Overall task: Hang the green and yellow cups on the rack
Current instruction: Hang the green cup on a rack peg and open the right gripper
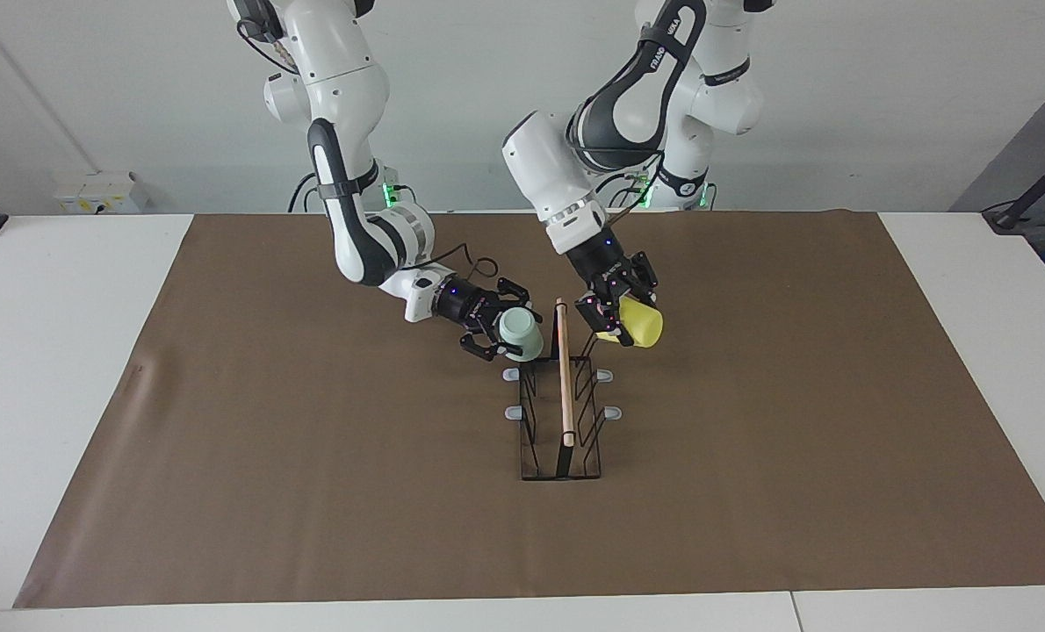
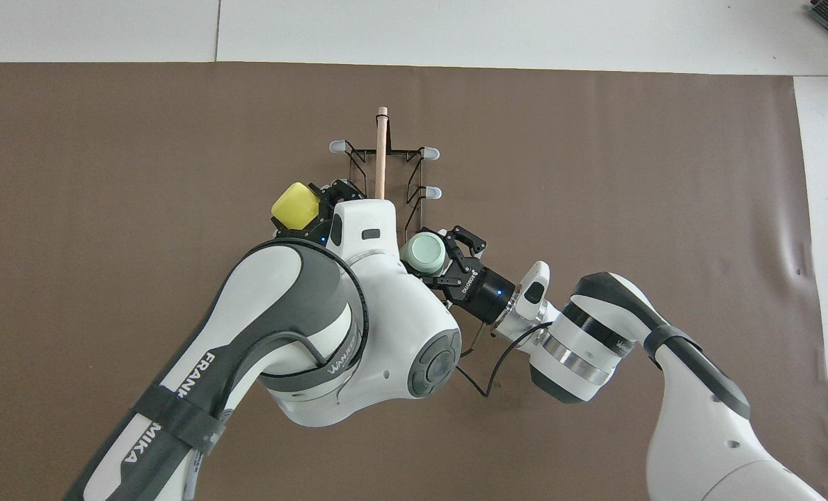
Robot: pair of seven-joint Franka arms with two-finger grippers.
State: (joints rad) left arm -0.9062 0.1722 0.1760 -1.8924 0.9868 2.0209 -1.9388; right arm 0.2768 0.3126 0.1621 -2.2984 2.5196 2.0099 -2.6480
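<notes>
The rack [image 1: 562, 421] [image 2: 380, 149] stands mid-table, a black wire stand with a wooden rod on top. My right gripper [image 1: 512, 332] [image 2: 433, 256] is shut on the mint-green cup [image 1: 521, 332] [image 2: 424, 252]. It holds that cup on its side against the rack's robot-near corner, hiding the prong there. My left gripper [image 1: 615, 314] [image 2: 314, 211] is shut on the yellow cup [image 1: 641, 323] [image 2: 293, 206], tilted. That cup is just over the rack's other robot-near corner, on the left arm's side. Whether either cup touches a prong is not visible.
A brown mat [image 1: 312, 491] covers the table's middle, with white tabletop around it. Two grey-tipped prongs [image 1: 511, 375] show free on each side of the rack. A small white box [image 1: 101, 191] sits at the wall on the right arm's end.
</notes>
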